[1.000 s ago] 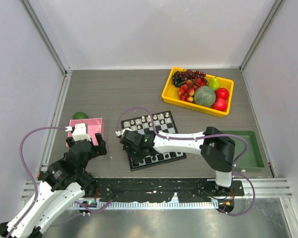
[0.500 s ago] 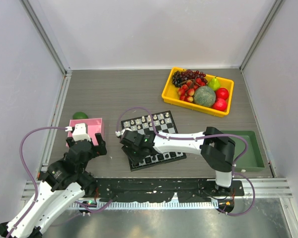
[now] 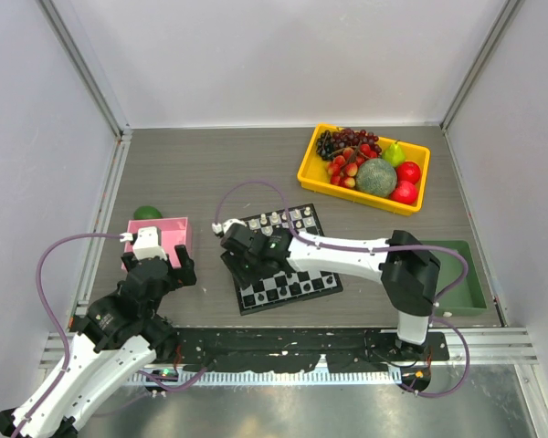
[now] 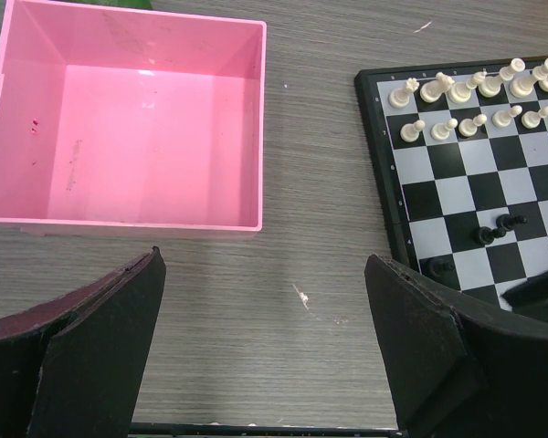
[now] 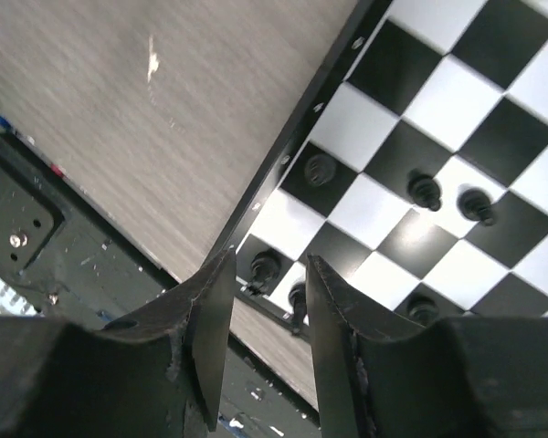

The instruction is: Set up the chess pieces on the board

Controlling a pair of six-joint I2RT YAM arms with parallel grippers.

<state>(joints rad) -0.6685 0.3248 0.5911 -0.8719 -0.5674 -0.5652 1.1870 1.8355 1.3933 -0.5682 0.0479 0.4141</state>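
The board lies at the table's middle. White chess pieces fill two rows along its far edge, and black chess pieces stand on its near rows. Over the board's near-left corner hovers my right gripper. It is open, with only a narrow gap between its jaws and nothing held. Two black pieces on the corner squares show through that gap, below the fingers. Left of the board, my left gripper stands wide open over bare table, close to the pink tray.
A yellow bin of fruit stands at the back right. To the right of the board, behind the right arm, is a green tray. A small green object lies behind the pink tray. The black base rail runs along the near edge.
My right gripper's jaws have parted, and it has risen a little above the board's near-left squares. The left arm has not moved.
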